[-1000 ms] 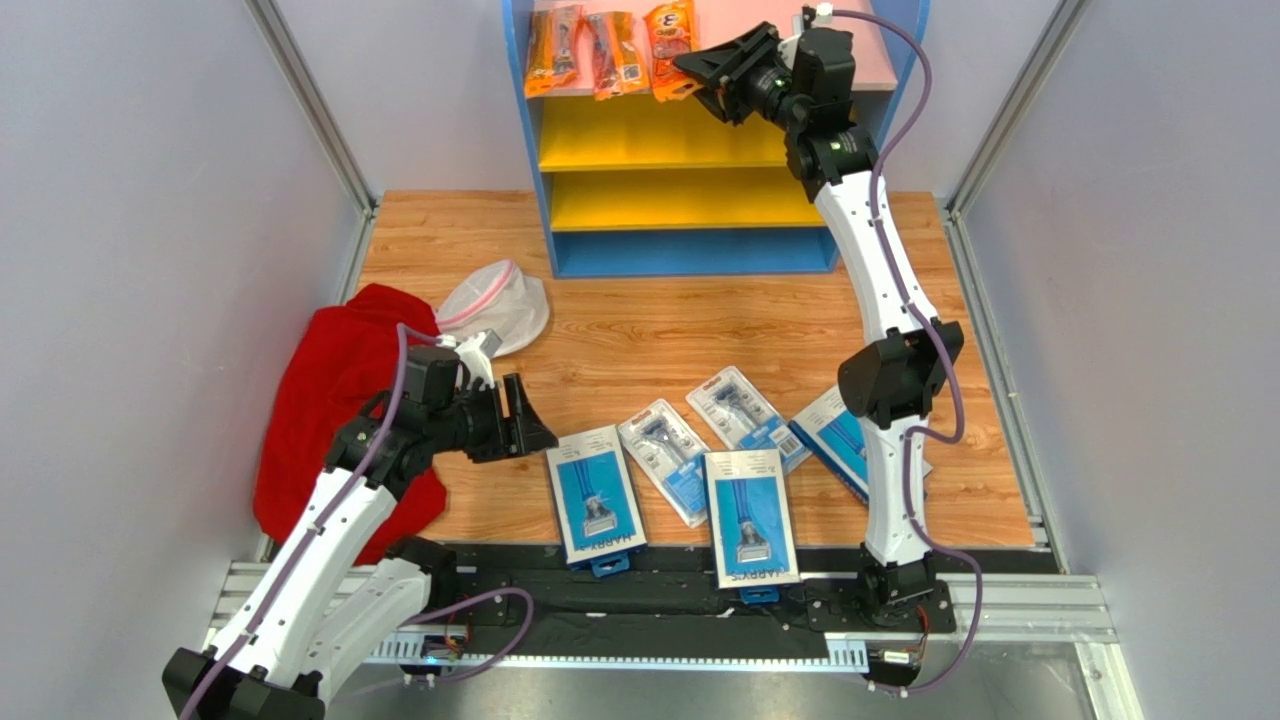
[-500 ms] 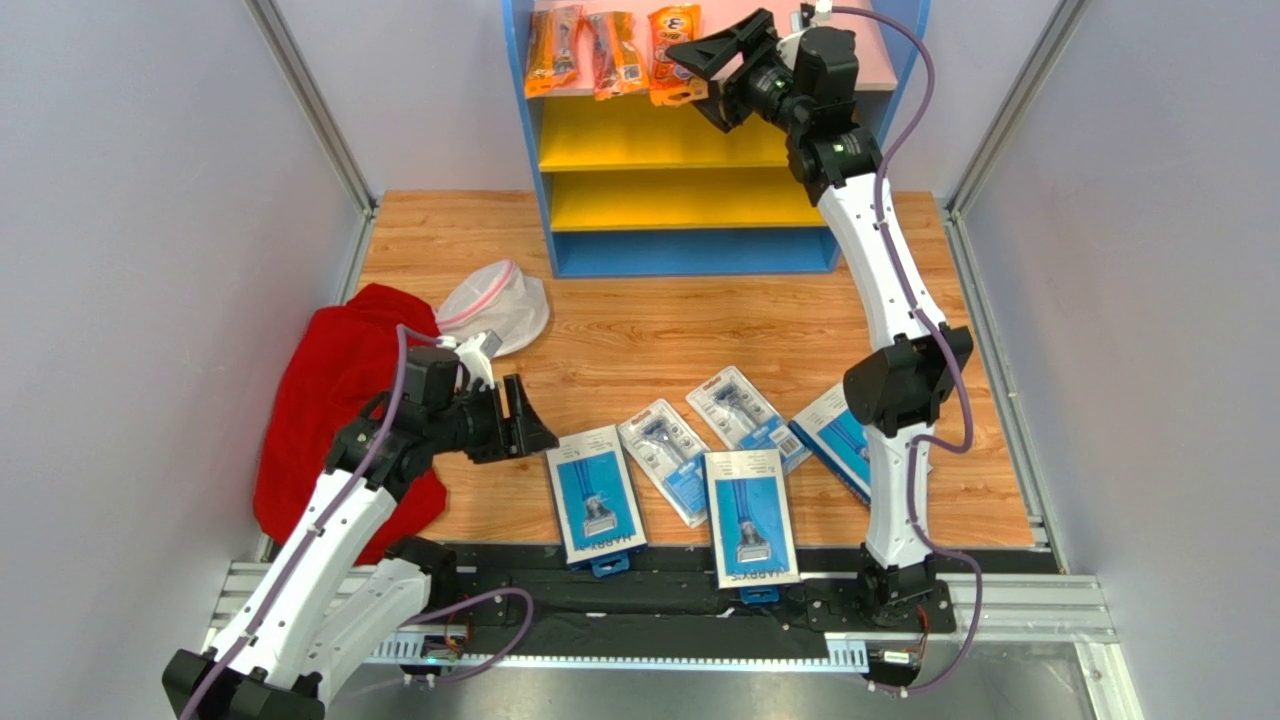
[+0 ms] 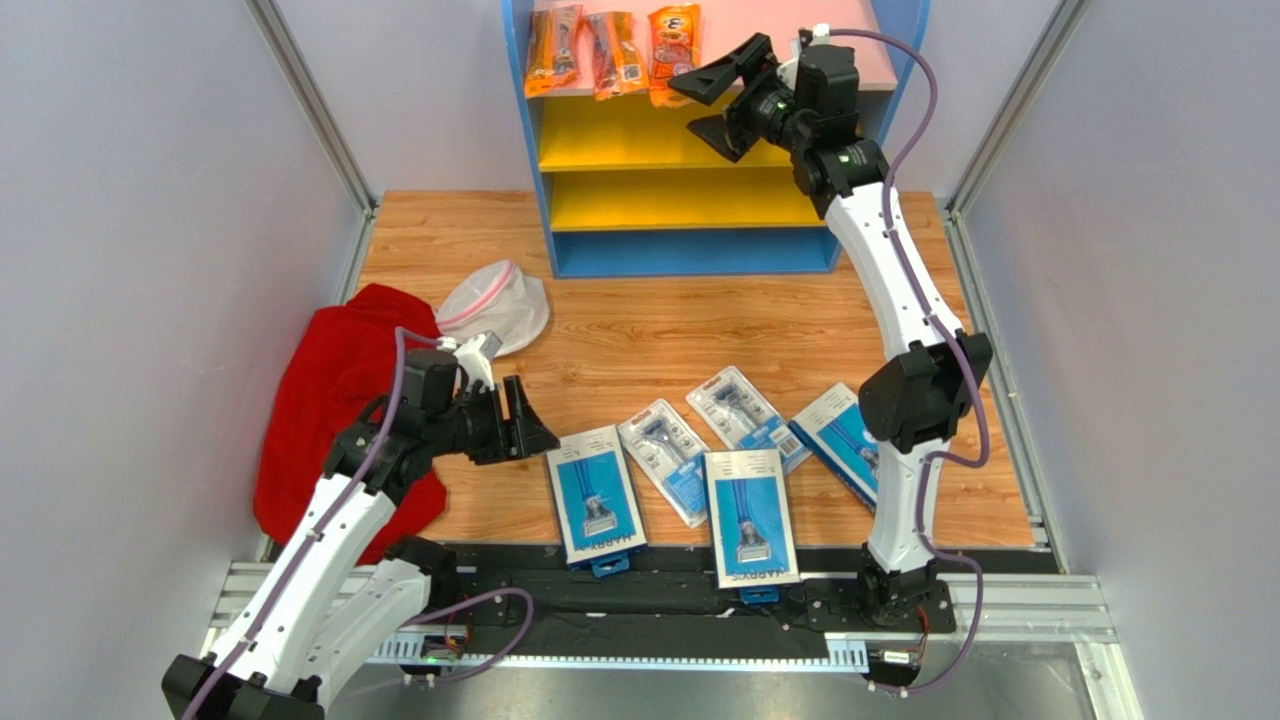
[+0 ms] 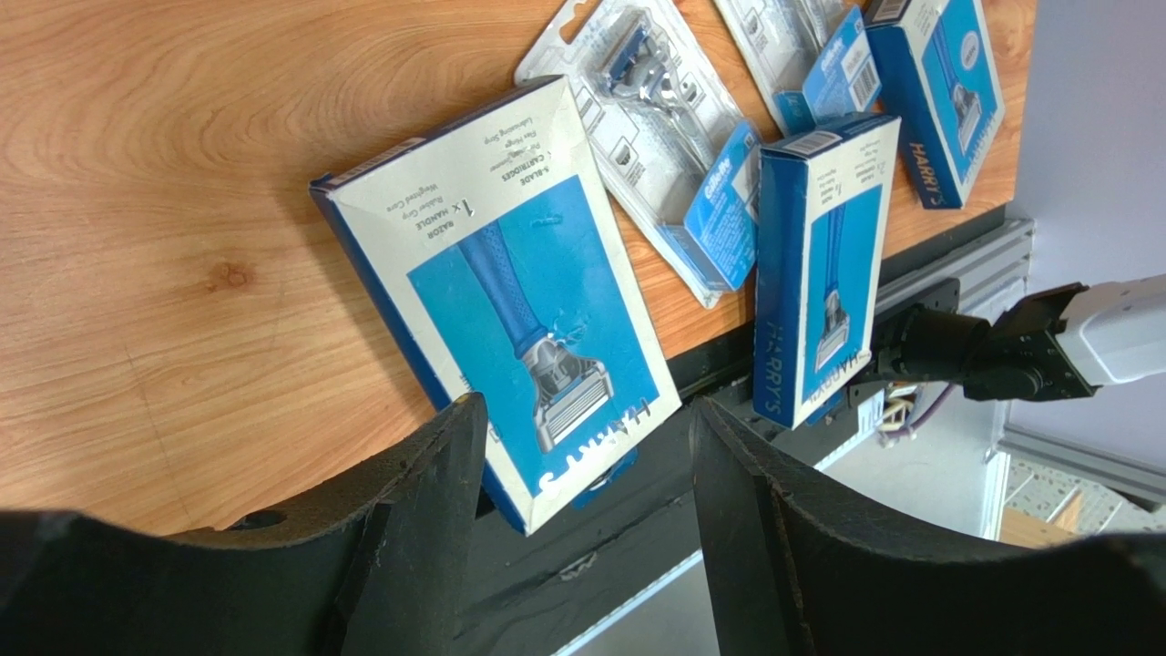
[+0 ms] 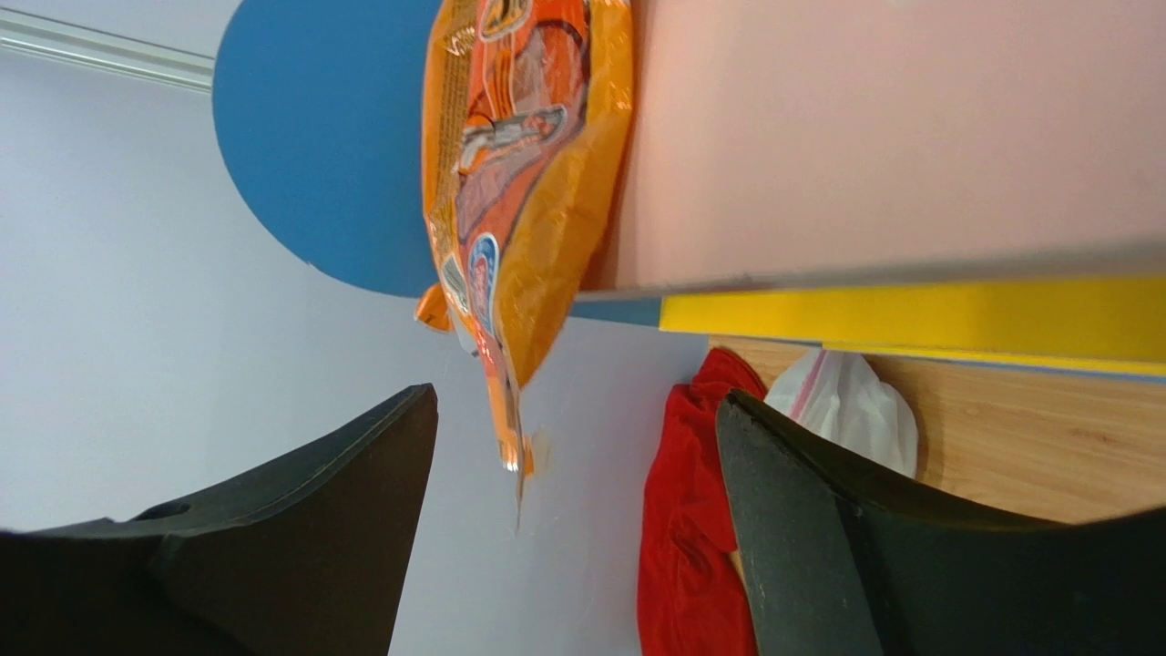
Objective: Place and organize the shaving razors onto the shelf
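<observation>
Wooden worktop (image 3: 676, 323) still holds all five shaving razors (image 3: 597, 492) — shelf (image 3: 676, 143) has three orange packets. My right pincer (image 3: 694, 114) has just sprung open off the orange packet (image 3: 672, 33) up top, free now; left pincer (image 3: 538, 423) hangs open over the leftmost one.

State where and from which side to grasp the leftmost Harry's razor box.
Grip the Harry's razor box by its near end, which overhangs the edge of the table. Lying flat, it probably suits the open jaws of the left gripper sliding in from the near side, above and below.
</observation>
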`<state>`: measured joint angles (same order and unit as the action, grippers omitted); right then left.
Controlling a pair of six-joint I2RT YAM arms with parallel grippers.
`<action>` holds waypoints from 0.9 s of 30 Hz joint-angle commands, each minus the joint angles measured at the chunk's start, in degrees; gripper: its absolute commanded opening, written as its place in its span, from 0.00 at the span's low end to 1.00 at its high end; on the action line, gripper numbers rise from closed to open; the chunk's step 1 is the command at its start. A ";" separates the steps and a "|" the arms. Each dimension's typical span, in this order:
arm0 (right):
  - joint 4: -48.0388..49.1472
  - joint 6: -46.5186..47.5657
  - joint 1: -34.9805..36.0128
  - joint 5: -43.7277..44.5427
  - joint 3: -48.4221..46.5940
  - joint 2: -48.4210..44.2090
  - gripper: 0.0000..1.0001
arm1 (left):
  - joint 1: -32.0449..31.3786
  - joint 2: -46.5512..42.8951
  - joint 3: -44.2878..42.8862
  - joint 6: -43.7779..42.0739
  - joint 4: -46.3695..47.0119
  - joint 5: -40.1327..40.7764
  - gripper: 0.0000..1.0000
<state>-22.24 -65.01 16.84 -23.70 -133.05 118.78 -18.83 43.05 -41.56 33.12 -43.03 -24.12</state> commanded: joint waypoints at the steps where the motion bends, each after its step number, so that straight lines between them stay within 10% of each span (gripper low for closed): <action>1: 5.45 1.20 0.21 -1.00 4.46 -8.46 0.78 | -0.07 -0.77 0.43 0.45 1.98 -1.28 0.64; 27: 9.58 -2.13 0.56 -2.49 5.53 -4.79 0.35 | -0.07 -1.30 0.60 0.80 1.98 -1.37 0.64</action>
<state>-15.18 -66.41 17.12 -25.30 -123.63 112.38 -18.83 42.41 -41.28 33.56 -42.48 -24.58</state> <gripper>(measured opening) 0.359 0.636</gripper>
